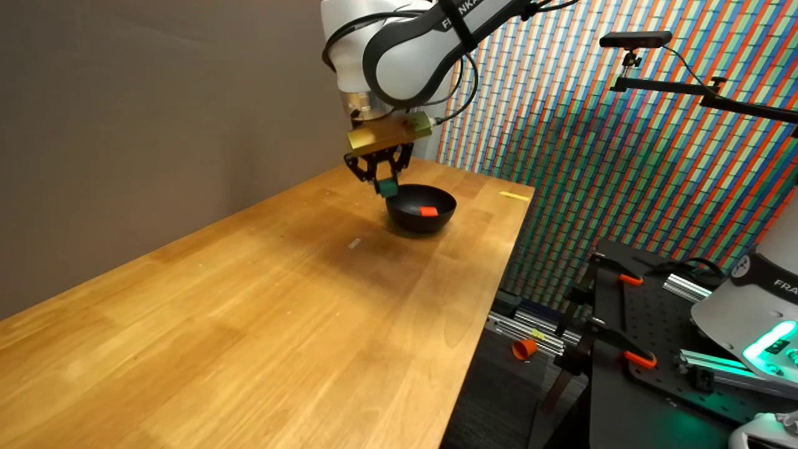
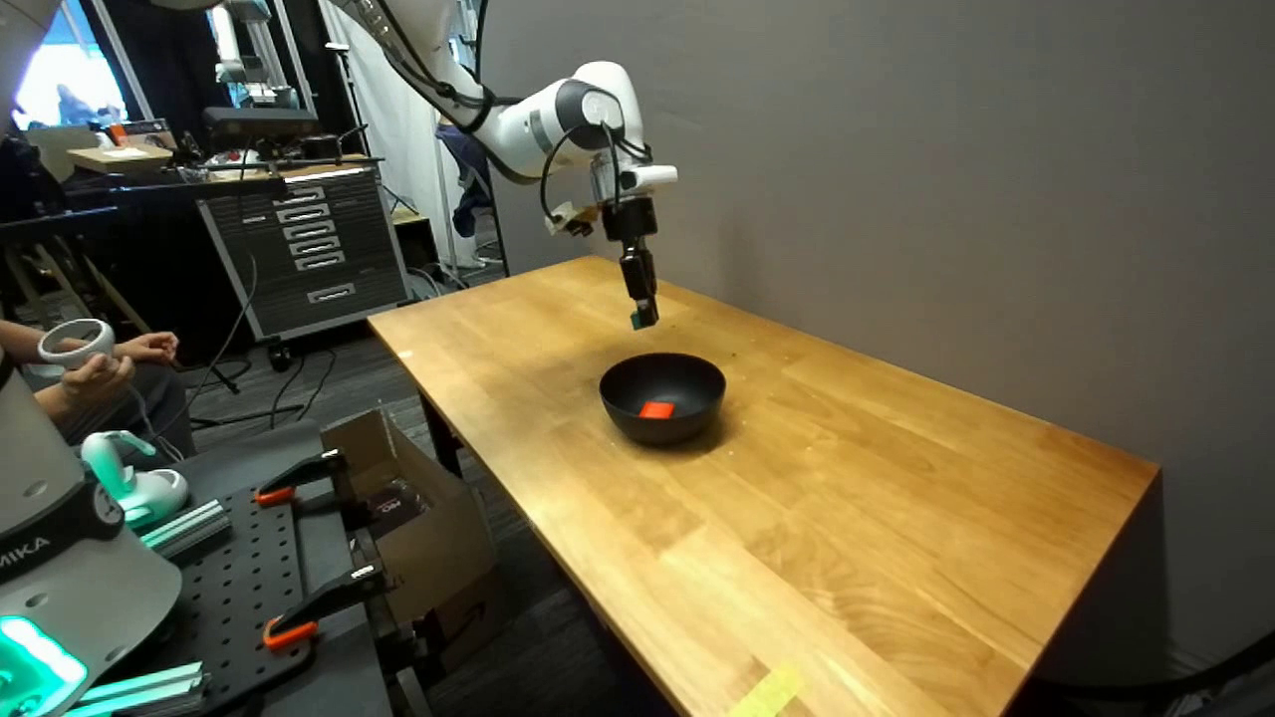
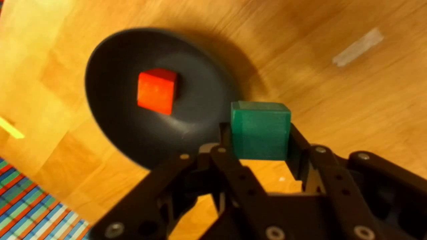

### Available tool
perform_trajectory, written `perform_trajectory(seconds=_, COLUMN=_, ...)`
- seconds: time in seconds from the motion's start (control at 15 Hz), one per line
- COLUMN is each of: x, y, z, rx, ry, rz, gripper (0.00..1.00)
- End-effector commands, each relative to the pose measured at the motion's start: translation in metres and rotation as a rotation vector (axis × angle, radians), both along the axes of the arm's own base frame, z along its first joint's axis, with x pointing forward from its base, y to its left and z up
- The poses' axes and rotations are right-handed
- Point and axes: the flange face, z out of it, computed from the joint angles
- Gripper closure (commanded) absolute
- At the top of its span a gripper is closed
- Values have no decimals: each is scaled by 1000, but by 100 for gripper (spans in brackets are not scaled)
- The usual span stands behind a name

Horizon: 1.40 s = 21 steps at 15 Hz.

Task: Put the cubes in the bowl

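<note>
Between the tips of the pincer (image 3: pixel 260 140), drawn in to just the width of one block, find the green cube (image 3: pixel 261 126), pinched on two opposite sides and held off the tabletop (image 1: pixel 299 324). Next outward, toward ten o'clock in the wrist view, meet the black bowl (image 3: pixel 195 95), with the red cube (image 3: pixel 155 93) already inside.

Take the green cube as near the rim rather than over the middle; so shift toward ten o'clock first, at carrying height, and only then come down. Aim for the bowl's bottom at three o'clock of the red cube, to avoid stacking or a bounce out. Let go low, spreading gently, then rise straight up.

Count the near rim as the main obstacle, the red cube as the second. Farther out, note a pale strip (image 3: pixel 358 46) between one and two o'clock, a yellow strip (image 3: pixel 11 128) at nine, and, in an exterior view, a grey wall (image 1: pixel 156 137) toward nine o'clock of the arm (image 1: pixel 405 68), worth a wide berth. Lower, toward five o'clock, see an orange cup (image 1: pixel 524 349), well apart.
</note>
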Motion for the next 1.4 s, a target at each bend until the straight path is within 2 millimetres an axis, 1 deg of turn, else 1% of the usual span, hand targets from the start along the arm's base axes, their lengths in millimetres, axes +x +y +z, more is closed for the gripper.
perform_trajectory(seconds=0.0, x=-3, y=-48, z=34, rx=-76, ry=-55, rz=-50, gripper=85)
perform_trajectory(seconds=0.07, x=-4, y=-59, z=36, rx=-81, ry=-49, rz=-68, gripper=80)
perform_trajectory(seconds=0.13, x=-5, y=-68, z=37, rx=-79, ry=-54, rz=-74, gripper=35)
perform_trajectory(seconds=0.2, x=-7, y=-74, z=36, rx=-76, ry=-47, rz=-84, gripper=34)
perform_trajectory(seconds=0.27, x=-10, y=-78, z=33, rx=-64, ry=-33, rz=-87, gripper=29)
perform_trajectory(seconds=0.33, x=-14, y=-80, z=32, rx=-41, ry=-19, rz=-83, gripper=20)
perform_trajectory(seconds=0.47, x=-23, y=-75, z=32, rx=50, ry=-5, rz=-55, gripper=5)
perform_trajectory(seconds=0.53, x=-34, y=-62, z=37, rx=99, ry=3, rz=-13, gripper=1)
perform_trajectory(seconds=0.6, x=-46, y=-46, z=45, rx=121, ry=0, rz=32, gripper=0)
perform_trajectory(seconds=0.67, x=-60, y=-30, z=57, rx=143, ry=-2, rz=77, gripper=0)
perform_trajectory(seconds=0.87, x=-93, y=3, z=93, rx=197, ry=-8, rz=218, gripper=0)
perform_trajectory(seconds=1.0, x=-120, y=18, z=121, rx=236, ry=-23, rz=308, gripper=0)
perform_trajectory(seconds=1.13, x=-150, y=28, z=147, rx=288, ry=-10, rz=398, gripper=0)
perform_trajectory(seconds=1.2, x=-166, y=29, z=158, rx=308, ry=25, rz=423, gripper=0)
perform_trajectory(seconds=1.27, x=-129, y=37, z=134, rx=270, ry=14, rz=358, gripper=0)
perform_trajectory(seconds=1.33, x=-143, y=38, z=146, rx=286, ry=22, rz=385, gripper=0)
